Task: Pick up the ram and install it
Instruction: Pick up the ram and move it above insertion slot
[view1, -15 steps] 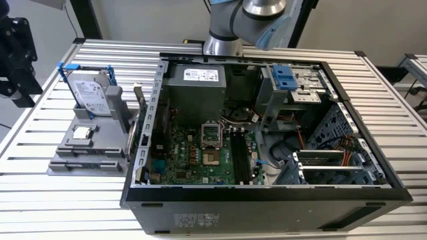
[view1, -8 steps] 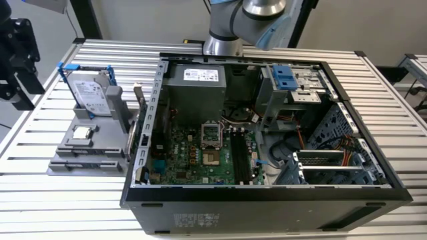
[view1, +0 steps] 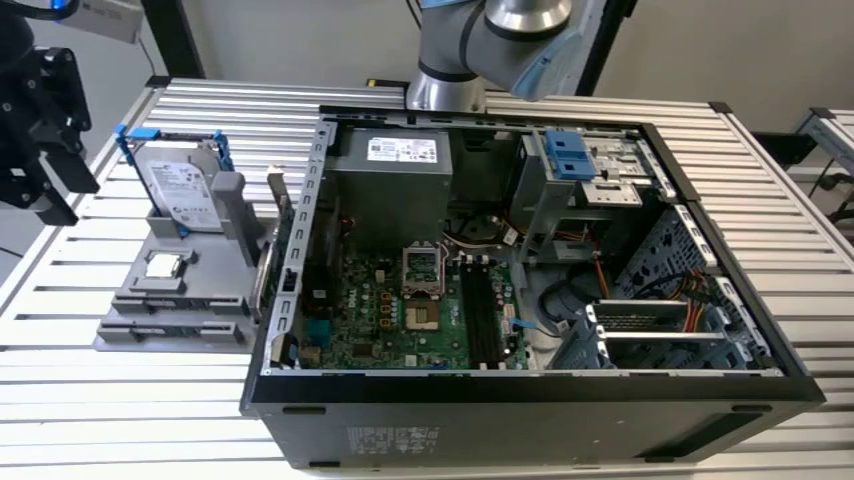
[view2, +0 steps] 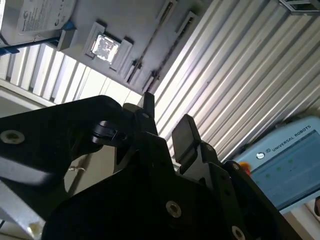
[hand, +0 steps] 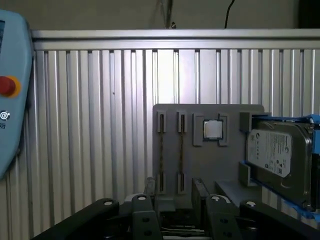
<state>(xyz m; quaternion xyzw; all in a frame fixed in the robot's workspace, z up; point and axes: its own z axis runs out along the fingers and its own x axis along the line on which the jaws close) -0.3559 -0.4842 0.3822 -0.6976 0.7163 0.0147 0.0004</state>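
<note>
- Black pincer (hand: 174, 191) hangs empty, fingers apart, clear of the grey slotted holder (hand: 215, 165).
- The long, narrow dark ram stick (hand: 181, 150) seems to stand edge-on in it, near the square silver processor chip (hand: 212, 129).
- A skewed approach could clip its thin edge and tilt it.

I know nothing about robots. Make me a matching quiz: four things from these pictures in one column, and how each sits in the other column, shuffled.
Things:
1. hard drive
2. processor chip
3. ram
4. pincer

States:
A. on edge in a narrow slot of the gray holder
B. open, holding nothing
C. upright in a blue bracket
D. flat in a square recess

Pairs: 1-C, 2-D, 3-A, 4-B
</note>
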